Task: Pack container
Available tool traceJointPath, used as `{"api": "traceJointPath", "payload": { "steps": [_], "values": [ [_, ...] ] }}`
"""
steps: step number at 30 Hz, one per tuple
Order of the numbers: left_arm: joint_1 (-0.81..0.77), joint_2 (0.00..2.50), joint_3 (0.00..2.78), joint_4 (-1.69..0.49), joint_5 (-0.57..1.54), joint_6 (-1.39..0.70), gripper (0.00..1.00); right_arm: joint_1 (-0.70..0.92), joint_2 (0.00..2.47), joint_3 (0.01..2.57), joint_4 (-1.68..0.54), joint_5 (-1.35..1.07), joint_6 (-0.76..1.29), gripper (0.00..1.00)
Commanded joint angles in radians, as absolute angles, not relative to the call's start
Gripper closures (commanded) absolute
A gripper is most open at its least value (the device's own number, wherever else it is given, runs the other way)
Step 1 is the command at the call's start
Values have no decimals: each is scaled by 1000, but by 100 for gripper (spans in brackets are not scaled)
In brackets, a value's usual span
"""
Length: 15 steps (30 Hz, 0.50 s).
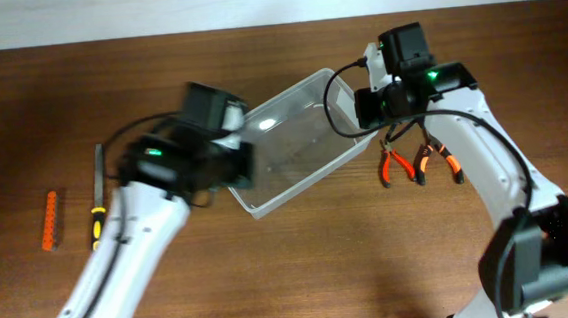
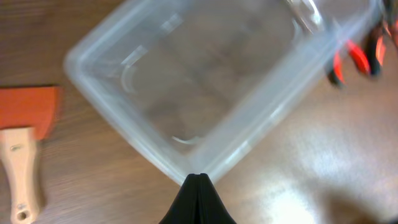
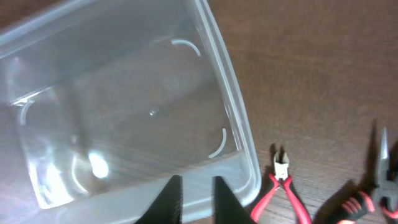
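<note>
The left fingers (image 2: 198,182) touch nothing. They are pressed together at the bottom centre of the left wrist view, tips well above one corner of the container (image 2: 205,81), and no rim is caught between them. The right fingers (image 3: 197,182) stand a little spread at the bottom of the right wrist view, over the tub's near rim, which shows in the gap between them. The container lies skewed at the centre of the worktop (image 1: 302,268) in the overhead view, with nothing visible inside. We judge the clear tub light and slick: a push at one corner could spin it, and a pinch on thin rim could flex and let go. If it swings, its corner could knock the red-handled pliers (image 3: 281,168) lying just beside it. The scraper (image 2: 25,112), at the left of the left wrist view, lies near the opposite side.
</note>
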State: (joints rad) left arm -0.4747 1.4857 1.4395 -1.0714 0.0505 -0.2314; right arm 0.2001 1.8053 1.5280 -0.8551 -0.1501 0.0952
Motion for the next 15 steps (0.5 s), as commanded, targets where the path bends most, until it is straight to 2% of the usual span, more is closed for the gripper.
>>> {"api": "traceJointPath", "payload": {
  "steps": [1, 7, 15],
  "values": [
    [-582, 1533, 1454, -1084, -58, -227, 98, 207, 1853, 1548, -856, -165, 95, 90],
    [-694, 1628, 1454, -1143, -58, -228, 98, 216, 1891, 1548, -863, -172, 94, 95],
    [-703, 1811, 1442, -1108, -143, -227, 98, 218, 1909, 1547, -906, -176, 94, 96]
  ]
}}
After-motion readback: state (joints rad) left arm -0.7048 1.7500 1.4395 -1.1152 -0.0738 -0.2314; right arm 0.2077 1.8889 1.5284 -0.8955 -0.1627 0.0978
